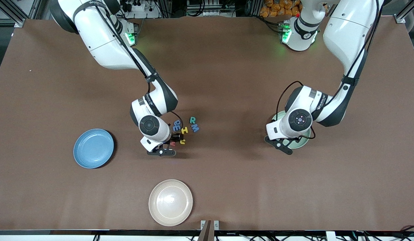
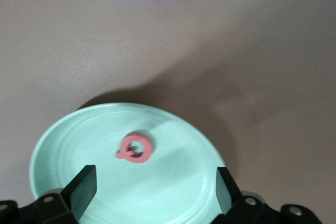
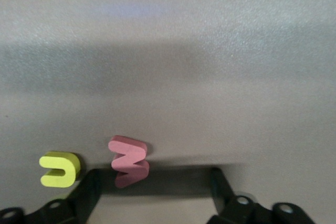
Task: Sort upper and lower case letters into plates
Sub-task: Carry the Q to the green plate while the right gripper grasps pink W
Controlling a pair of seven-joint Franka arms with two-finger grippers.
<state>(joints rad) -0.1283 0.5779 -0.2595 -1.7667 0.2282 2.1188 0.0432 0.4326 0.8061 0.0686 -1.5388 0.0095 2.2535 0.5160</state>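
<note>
The mint green plate (image 2: 63, 145) lies under my left gripper (image 2: 155, 186), which hangs open just above it with nothing between its fingers. One pink letter (image 2: 135, 148) lies flat in that plate. My right gripper (image 3: 155, 184) is low over the table at the letter cluster, open, with a pink w (image 3: 128, 161) between its fingers, close to one finger (image 3: 88, 190). A yellow u (image 3: 59, 169) lies just outside that finger. In the front view a teal R (image 1: 192, 119), blue M (image 1: 195, 128), yellow H (image 1: 184, 130) and another blue letter (image 1: 177, 125) lie beside the right hand. The blue plate (image 1: 93, 148) holds nothing.
A cream-beige plate (image 1: 171, 202) sits near the table's front edge, nearer the camera than the letters. The mint plate (image 1: 304, 142) is toward the left arm's end, mostly covered by that arm's hand. Bare brown table lies between the blue and cream-beige plates.
</note>
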